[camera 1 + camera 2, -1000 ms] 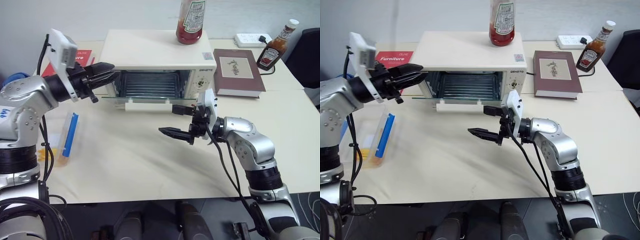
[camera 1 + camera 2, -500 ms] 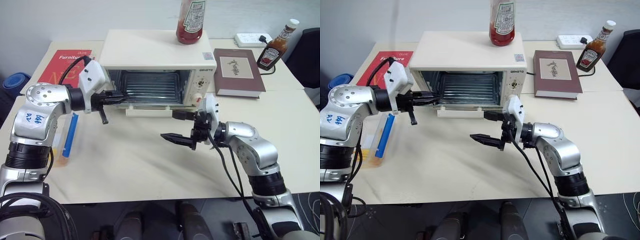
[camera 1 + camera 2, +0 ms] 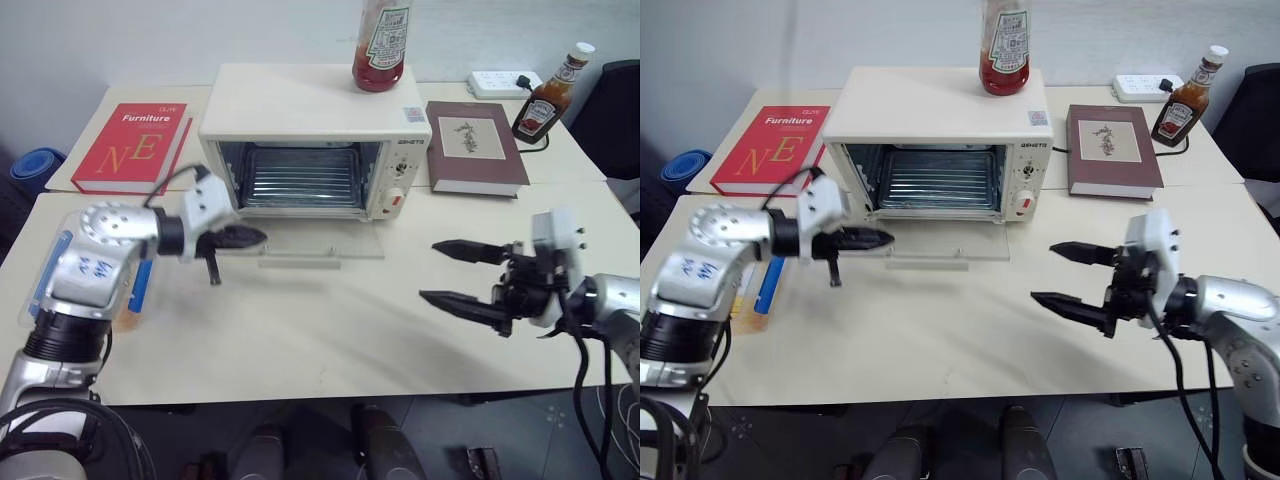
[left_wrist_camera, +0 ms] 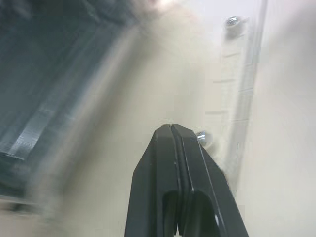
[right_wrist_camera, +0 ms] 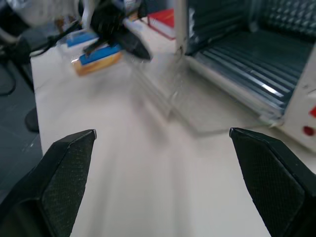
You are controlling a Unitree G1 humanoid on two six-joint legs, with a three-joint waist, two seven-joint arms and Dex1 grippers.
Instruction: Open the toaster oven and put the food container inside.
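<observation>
The toaster oven [image 3: 315, 140] sat wide open, its glass door [image 3: 320, 240] folded most of the way down toward the table [image 3: 300, 320] with the wire rack showing inside and nothing on it. The left gripper [image 3: 250, 237] was pinched fully shut on nothing, tips hovering right at the left front corner of that door; in the wrist view the closed fingers [image 4: 175, 163] sat over the glass just next to a door screw, and I couldn't tell if they actually touched the pane. The food container [image 3: 135, 285] was behind and outboard of that gripper, mostly hidden under the left forearm near the table's left edge, with a blue clip and some yellow food peeking out through the clear plastic. The right gripper [image 3: 450, 272] was well off to the right of the oven, fingers spread as wide as they go and holding nothing, pointing back toward the door over bare tabletop. Between the two grippers there was a big stretch of open table in front of the door, so plenty of room there. Past the right gripper, beside the oven, lay a brown book [image 3: 475, 145], and further back a sauce bottle [image 3: 550, 95] and a power strip [image 3: 505, 78]. A ketchup bottle [image 3: 380, 45] stood on the oven's roof near its back edge. Beyond the left gripper, a red book [image 3: 135, 145] lay by the oven's left side, close to the table's far left edge.
</observation>
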